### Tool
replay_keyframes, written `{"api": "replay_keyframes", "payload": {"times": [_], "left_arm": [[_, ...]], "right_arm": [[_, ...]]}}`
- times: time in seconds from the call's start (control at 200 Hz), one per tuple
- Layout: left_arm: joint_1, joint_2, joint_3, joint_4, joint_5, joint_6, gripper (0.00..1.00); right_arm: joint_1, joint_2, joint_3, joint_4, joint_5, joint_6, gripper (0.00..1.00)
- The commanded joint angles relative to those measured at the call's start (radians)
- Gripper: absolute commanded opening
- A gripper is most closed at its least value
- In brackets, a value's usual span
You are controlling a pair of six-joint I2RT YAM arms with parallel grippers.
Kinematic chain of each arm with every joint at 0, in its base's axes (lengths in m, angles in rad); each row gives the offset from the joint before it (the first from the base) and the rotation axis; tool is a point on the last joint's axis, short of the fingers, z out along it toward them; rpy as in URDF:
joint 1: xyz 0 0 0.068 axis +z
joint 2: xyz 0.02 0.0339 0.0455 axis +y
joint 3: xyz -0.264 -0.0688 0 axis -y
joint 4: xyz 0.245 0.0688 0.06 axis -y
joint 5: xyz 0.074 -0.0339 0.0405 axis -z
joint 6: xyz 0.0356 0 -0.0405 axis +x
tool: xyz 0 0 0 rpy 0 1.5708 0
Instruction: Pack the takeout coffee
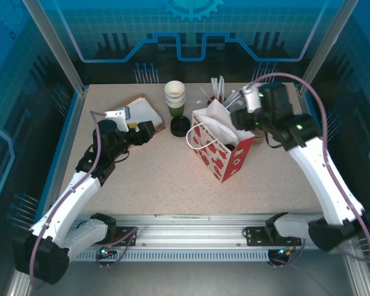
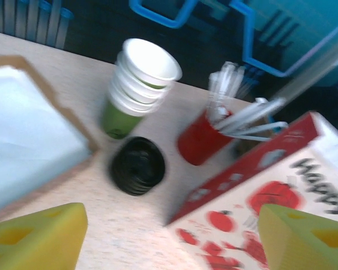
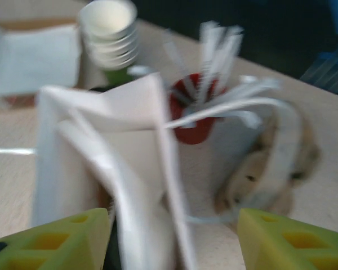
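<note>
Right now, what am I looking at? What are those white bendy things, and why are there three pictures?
Those are two robot arms bolted to a table. One picture comes from a camera above them. The other two come from small cameras on the wrists, so you see yellow-green fingers at the bottom. On the table are a stack of paper cups, a red cup of straws, a tray of white paper, a stack of black lids, and a white bag with red pictures. The left gripper is open near the black lids. The right gripper is open at the bag's top. Neither holds anything.
</note>
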Motion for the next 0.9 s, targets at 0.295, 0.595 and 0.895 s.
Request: {"api": "replay_keyframes", "payload": {"times": [0.295, 0.595, 0.895], "left_arm": [[0.162, 0.119, -0.213, 0.354, -0.348, 0.153, 0.99], [0.233, 0.331, -0.238, 0.504, -0.263, 0.269, 0.99], [0.242, 0.343, -0.299, 0.630, -0.222, 0.366, 0.99]], "right_arm": [[-0.448, -0.164, -0.525, 0.480, 0.320, 0.195, 1.00], [-0.437, 0.047, -0.829, 0.858, 0.286, 0.149, 1.00], [-0.378, 0.099, -1.025, 1.259, 0.138, 0.042, 1.00]]}}
